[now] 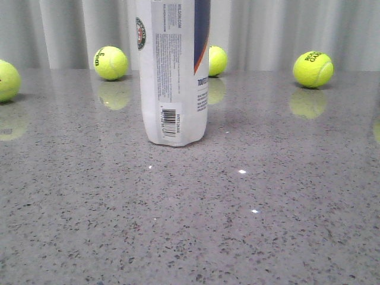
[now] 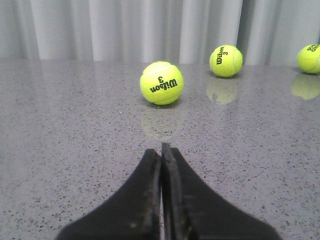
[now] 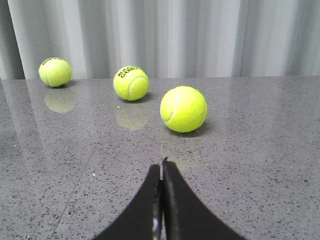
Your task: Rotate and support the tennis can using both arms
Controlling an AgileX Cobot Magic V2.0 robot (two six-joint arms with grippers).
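1. Standing upright on the worktop, in the front view: the tennis can, its base flat on the stone and its top cut off by the frame.
2. Scattering around the can: one tennis ball behind it to the left, another ball peeking out just behind its right edge, a third ball well off to the right, a fourth ball far off to the left.
3. Clenching tight in the left wrist view: the left fingers, pads pressed together on nothing, hovering low over the stone and pointing at a Wilson ball.
4. Clenching likewise in the right wrist view: the right fingers, grasping nothing, aiming toward a plain ball.
5. Fitting either a can waiting to be handled or a can set back upright; not judging which.
6. For any turning of the can: spreading both sets of fingers wide, coming at the can from opposite sides, gripping mid-height on one side while bracing the other, avoiding nudging the balls nearest the can.
7. Looking slick and rigid: the can's white printed sleeve, cylindrical, barcode near the base, likely slipping under a light grip.
8. Looking fuzzy and round: the yellow-green balls, likely rolling at a touch.
9. Gleaming: the grey speckled worktop, polished enough to mirror the balls.
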